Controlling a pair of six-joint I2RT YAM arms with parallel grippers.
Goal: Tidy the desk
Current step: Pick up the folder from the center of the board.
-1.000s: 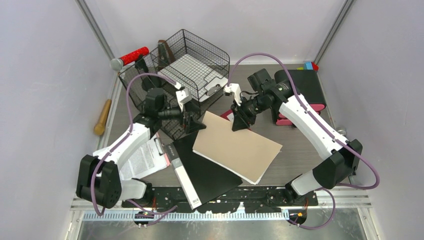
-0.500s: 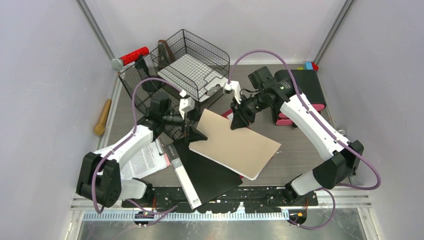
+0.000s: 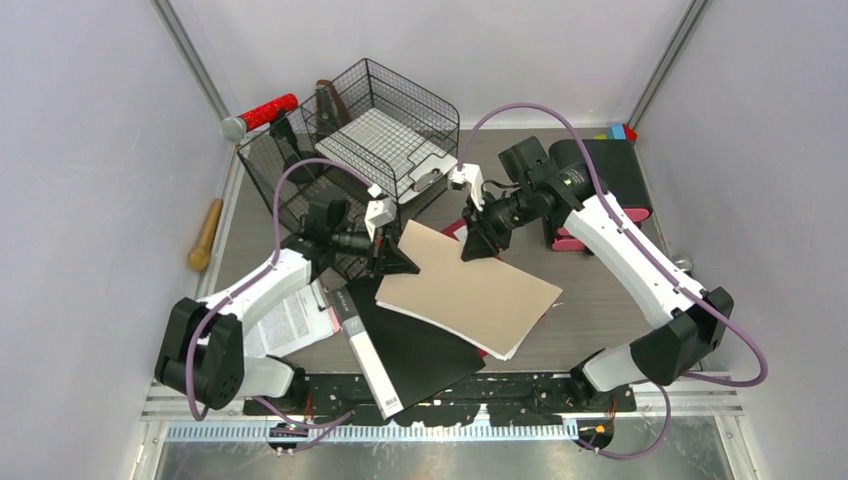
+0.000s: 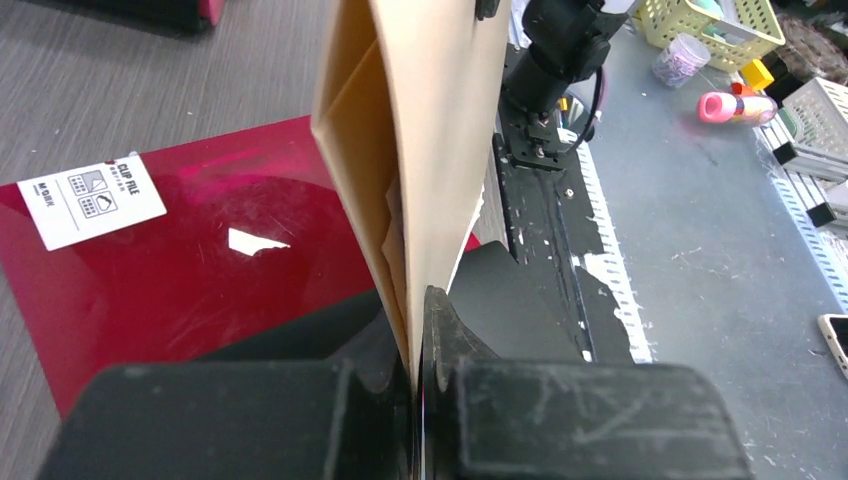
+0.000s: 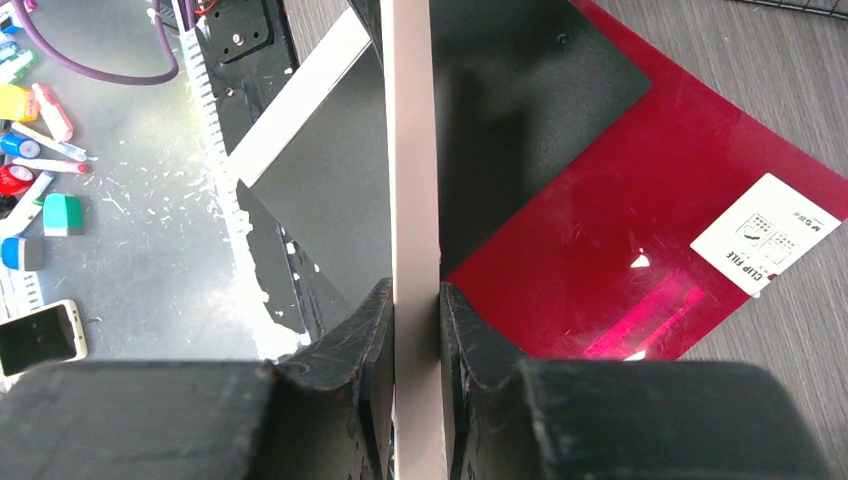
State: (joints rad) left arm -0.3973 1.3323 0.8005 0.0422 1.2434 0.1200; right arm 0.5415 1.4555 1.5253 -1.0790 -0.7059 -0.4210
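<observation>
"Left gripper [image 3: 386, 263] has slid in and clamped the tan folder's [image 3: 470, 290] left edge."

"Right gripper [image 3: 468, 248]?"

"Pinching its far edge. That folder hangs tilted over a red clip file [image 4: 180, 265] on the grey bench [image 3: 588, 330]."

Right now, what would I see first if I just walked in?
The big tan folder in the middle of the desk, pinched on either side of its far corner by the left gripper and the right gripper. Under it lie a shiny red file and a black binder. A black wire basket sits at the back left.
</observation>
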